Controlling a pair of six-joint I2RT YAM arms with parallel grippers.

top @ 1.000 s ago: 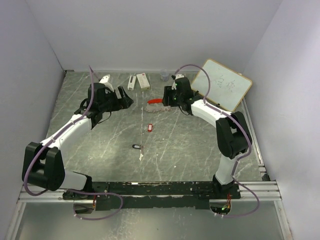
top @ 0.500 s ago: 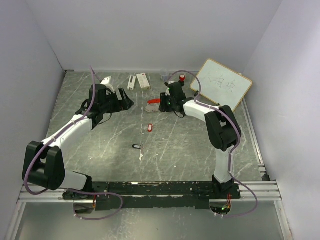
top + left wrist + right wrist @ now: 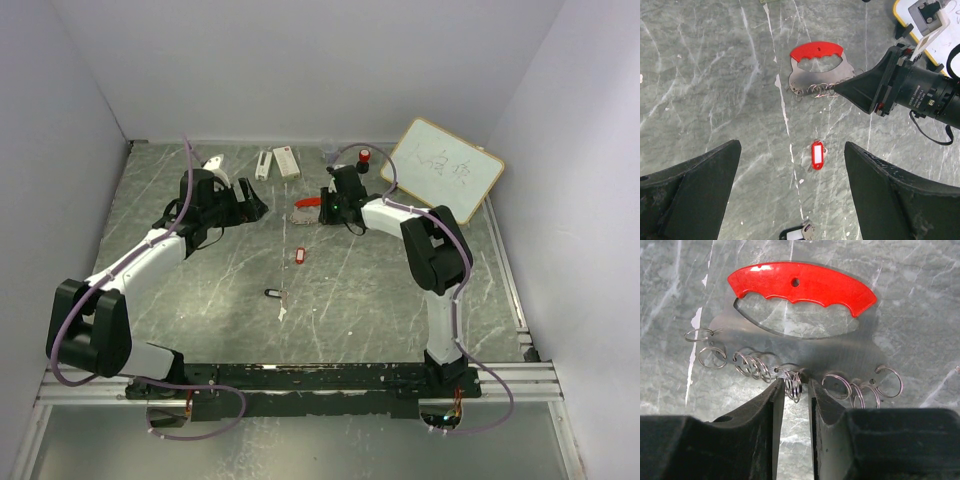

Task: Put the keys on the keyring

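The keyring (image 3: pixel 800 285) is a curved red handle on a thin metal plate that carries several silver split rings; it lies flat at mid-back of the table (image 3: pixel 310 208) (image 3: pixel 818 52). My right gripper (image 3: pixel 796 382) (image 3: pixel 328 206) is low at the plate's near edge. Its jaws are narrowed and straddle one split ring (image 3: pixel 795 384), with a small gap still showing on the right. The red-headed key (image 3: pixel 298 255) (image 3: pixel 817 154) and the black-headed key (image 3: pixel 272 293) (image 3: pixel 797 233) lie apart on the table. My left gripper (image 3: pixel 791 147) (image 3: pixel 252 200) hangs wide open and empty above them.
A whiteboard (image 3: pixel 445 170) leans at the back right. A red-topped small cylinder (image 3: pixel 365 156) and small white objects (image 3: pixel 286 161) sit along the back wall. A white scrap (image 3: pixel 282 313) lies near the black key.
My right arm has swung left and down to the keyring's ring edge, and its jaws have narrowed around one ring. The left arm has barely moved.
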